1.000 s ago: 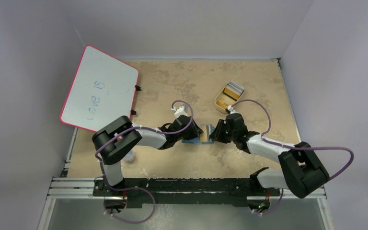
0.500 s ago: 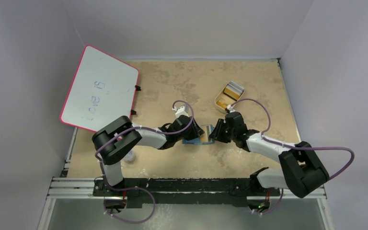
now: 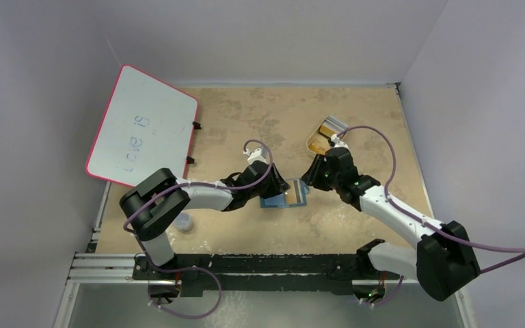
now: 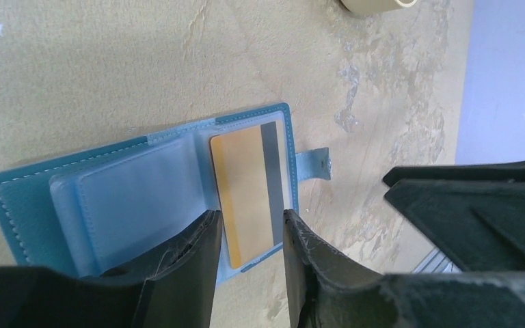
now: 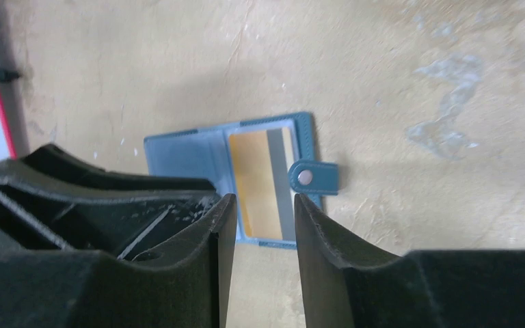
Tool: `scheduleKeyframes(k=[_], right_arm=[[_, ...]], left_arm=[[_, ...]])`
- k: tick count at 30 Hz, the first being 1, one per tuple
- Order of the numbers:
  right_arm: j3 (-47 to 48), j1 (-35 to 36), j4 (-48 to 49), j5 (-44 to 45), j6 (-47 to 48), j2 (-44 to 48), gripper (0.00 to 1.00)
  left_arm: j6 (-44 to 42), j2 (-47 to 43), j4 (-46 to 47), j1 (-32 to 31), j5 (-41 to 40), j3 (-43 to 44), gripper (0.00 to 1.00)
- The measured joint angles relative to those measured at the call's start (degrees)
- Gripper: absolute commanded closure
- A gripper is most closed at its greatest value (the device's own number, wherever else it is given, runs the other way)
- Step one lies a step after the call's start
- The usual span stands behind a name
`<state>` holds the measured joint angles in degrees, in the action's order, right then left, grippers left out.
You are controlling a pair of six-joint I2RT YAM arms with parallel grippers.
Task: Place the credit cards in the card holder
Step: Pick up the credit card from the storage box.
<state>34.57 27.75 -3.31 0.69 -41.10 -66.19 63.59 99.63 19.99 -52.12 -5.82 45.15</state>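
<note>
Card holder (image 3: 273, 201) lies open and flat on tabletop (image 3: 246, 116), approx mid-table, btwn the two arms. One orange card (image 4: 245, 188) w/ grey stripe sits in the clear pocket on the holder's tab side. Snap tab (image 5: 311, 176) sticks out past that edge onto the tabletop.

L end effector (image 4: 249, 220) is at holder's near edge, jaws partway apart, gripping nothing. The card shows in the gap. Can't tell if the tips touch the holder.

R end effector (image 5: 264, 201) likewise has jaws apart w/ nothing held, above the tab side.

Tray (image 3: 312, 145) sits far right w/ more cards (image 3: 329, 128) inside, well apart from holder. Whiteboard (image 3: 143, 126) overhangs the far-left corner.
</note>
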Motion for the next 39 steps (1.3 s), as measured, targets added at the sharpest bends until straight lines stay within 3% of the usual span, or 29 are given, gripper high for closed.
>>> scheduleKeyframes(k=[4, 13, 23, 31, 39], right_arm=[[3.28, 0.0, -2.25, 3.98, 0.37, -0.17, 0.59], [14.29, -3.34, -3.21, 15.54, 3.78, -5.38, 0.52], [30.99, -10.64, 1.07, 25.9, 27.78, -23.34, 0.43], [33.92, -12.2, 3.32, 23.34, 48.83, -32.2, 0.41], [35.87, -12.44, 4.87, 14.51, 64.3, -34.8, 0.33]], left_arm=[[-1.27, -2.29, -2.69, 0.52, -0.22, 0.0, 0.44], [-8.02, -16.35, -18.49, 0.79, -5.57, 3.13, 0.37], [-17.97, -34.58, -38.53, 1.11, -11.37, 8.85, 0.31], [-24.85, -36.76, -47.12, 1.11, -10.21, 9.9, 0.28], [-26.84, -39.06, -50.49, 1.11, -11.34, 9.66, 0.27]])
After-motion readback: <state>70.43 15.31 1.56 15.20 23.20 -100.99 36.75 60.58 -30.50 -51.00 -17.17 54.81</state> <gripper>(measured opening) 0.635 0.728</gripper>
